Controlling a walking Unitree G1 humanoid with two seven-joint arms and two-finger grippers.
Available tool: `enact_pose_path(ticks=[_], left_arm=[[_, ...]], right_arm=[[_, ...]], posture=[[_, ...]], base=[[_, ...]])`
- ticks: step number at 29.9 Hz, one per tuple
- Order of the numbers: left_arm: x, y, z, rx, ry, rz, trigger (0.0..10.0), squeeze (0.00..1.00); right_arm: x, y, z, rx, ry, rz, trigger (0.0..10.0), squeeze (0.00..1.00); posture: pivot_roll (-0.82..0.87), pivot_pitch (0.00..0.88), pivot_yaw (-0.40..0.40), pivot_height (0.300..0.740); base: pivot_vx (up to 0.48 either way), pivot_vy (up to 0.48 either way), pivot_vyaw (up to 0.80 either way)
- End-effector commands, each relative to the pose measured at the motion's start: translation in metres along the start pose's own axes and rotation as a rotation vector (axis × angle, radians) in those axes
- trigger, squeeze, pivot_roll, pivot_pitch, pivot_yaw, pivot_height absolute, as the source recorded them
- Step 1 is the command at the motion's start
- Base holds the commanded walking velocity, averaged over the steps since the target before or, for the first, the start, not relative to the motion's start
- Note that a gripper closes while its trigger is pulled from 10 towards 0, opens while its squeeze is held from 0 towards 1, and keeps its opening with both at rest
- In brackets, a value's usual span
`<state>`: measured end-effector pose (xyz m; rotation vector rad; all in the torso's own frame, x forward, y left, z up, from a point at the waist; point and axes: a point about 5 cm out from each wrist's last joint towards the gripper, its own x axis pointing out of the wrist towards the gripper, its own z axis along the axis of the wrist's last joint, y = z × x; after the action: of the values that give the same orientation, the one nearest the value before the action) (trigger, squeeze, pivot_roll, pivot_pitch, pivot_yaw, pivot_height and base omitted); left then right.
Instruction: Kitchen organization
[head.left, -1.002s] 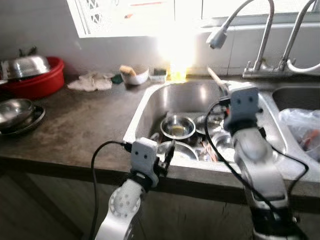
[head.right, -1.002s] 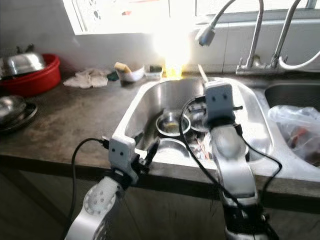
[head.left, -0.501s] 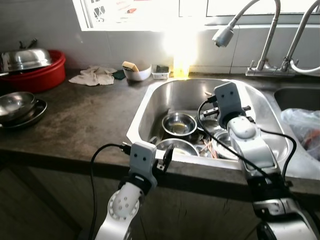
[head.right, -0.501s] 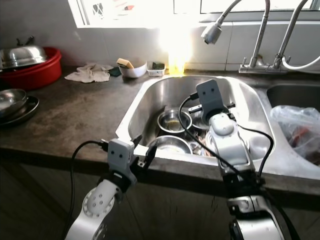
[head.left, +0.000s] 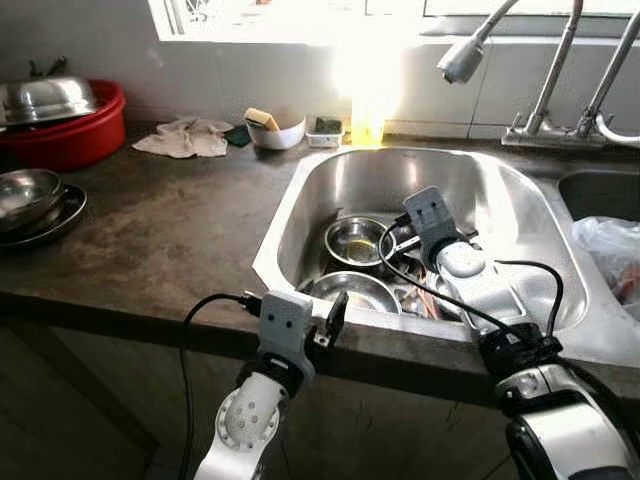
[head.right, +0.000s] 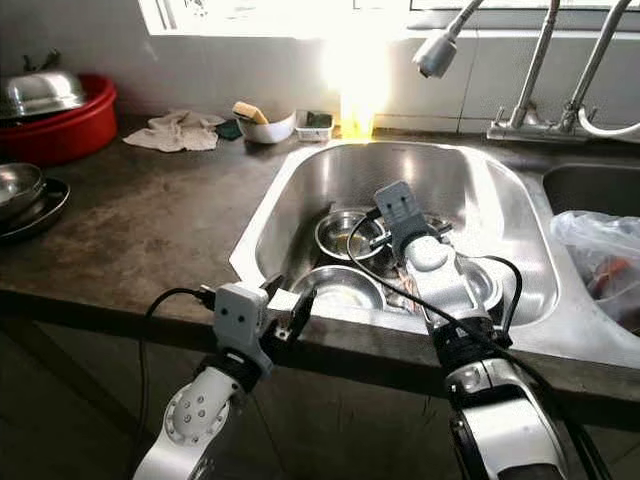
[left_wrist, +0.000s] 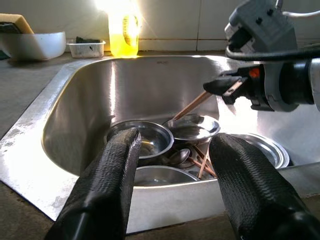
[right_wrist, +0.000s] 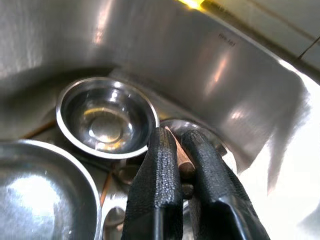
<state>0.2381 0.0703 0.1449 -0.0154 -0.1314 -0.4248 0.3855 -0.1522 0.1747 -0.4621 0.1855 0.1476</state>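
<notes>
The steel sink (head.left: 300, 200) holds a small steel bowl (head.left: 357, 238), a larger bowl (head.left: 355, 292) nearer the front, another shallow bowl (left_wrist: 192, 127), spoons and several wooden sticks (head.left: 425, 300). My right gripper (right_wrist: 176, 142) is at about rim height over the sink, above the bowls, shut on a thin wooden stick (left_wrist: 192, 105) that slants down toward the bowls. My left gripper (left_wrist: 172, 185) sits at the sink's front rim (left_wrist: 165, 200), open, with nothing between its fingers (left_wrist: 112, 175).
On the dark counter to the left are a red basin with a steel lid (head.left: 60, 130), stacked steel plates (head.left: 30, 195) and a cloth (head.left: 185, 137). Behind the sink stand a white bowl with a sponge (head.left: 275, 128), a yellow bottle (head.left: 365, 125) and faucets (head.left: 465, 55). A plastic bag (head.left: 610, 245) fills the right basin.
My right gripper has dropped from above the sink rim down to about rim height, still above the bowls, keeping hold of the stick. The camera has tilted. The left gripper stays at the front rim.
</notes>
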Motion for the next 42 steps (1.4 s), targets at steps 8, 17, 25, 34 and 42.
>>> enact_pose_path(ticks=[8, 17, 25, 34, 42], left_arm=[[-0.002, 0.0, 0.002, 0.01, -0.003, 0.012, 10.0, 0.0], [0.0, 0.0, 0.002, 0.01, -0.006, 0.01, 10.0, 0.0], [0.002, 0.003, 0.003, 0.016, -0.011, 0.012, 10.0, 0.0], [0.005, 0.008, 0.005, 0.027, -0.016, 0.016, 10.0, 0.0], [0.007, 0.009, 0.007, 0.028, -0.023, 0.023, 10.0, 0.0]], right_arm=[[0.003, 0.007, 0.001, -0.039, -0.018, 0.046, 10.0, 1.0], [0.001, 0.005, -0.002, -0.014, -0.031, 0.024, 10.0, 1.0], [-0.016, -0.005, 0.015, 0.066, -0.214, -0.084, 10.0, 0.0], [-0.066, -0.004, 0.027, 0.196, -0.448, -0.134, 10.0, 0.0], [-0.098, 0.011, 0.023, 0.302, -0.489, -0.136, 10.0, 0.0]], posture=[[0.08, 0.072, -0.018, 0.74], [0.08, 0.055, -0.019, 0.74], [0.09, 0.041, -0.015, 0.74], [0.08, 0.033, -0.003, 0.74], [0.07, 0.031, 0.001, 0.74]], base=[[0.0, 0.0, 0.0], [0.0, 0.0, 0.0], [0.0, 0.0, 0.0], [0.0, 0.0, 0.0], [0.0, 0.0, 0.0]])
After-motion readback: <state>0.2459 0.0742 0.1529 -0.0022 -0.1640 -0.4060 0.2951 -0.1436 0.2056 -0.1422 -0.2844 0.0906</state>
